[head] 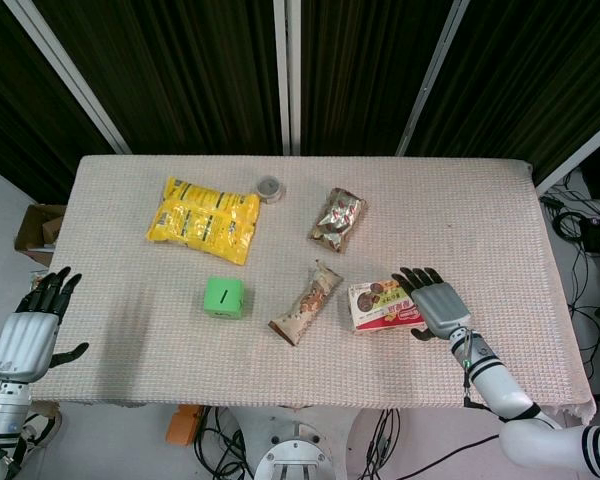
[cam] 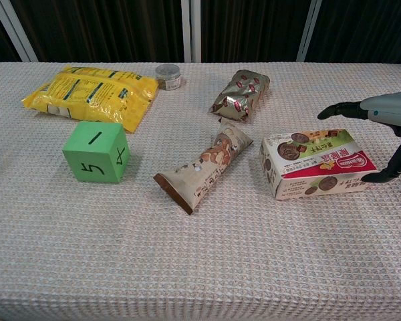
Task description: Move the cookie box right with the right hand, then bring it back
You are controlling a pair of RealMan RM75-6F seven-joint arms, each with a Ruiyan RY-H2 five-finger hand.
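Right hand (head: 438, 304) spread wide just right of the cookie box (head: 382, 306), gripping nothing; a careless sweep could nudge the box askew.

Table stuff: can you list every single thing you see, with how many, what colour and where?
cookie box: one, white, red and green, front right
yellow snack bag: one, back left
green cube: one, front left
long snack packet: one, tan and brown, centre
shiny snack pack: one, silver-brown, back centre
small tin: one, grey, back
table: one, beige cloth
cardboard box: one, brown, floor left
right hand: grey, by the cookie box
left hand: grey, off table's left edge
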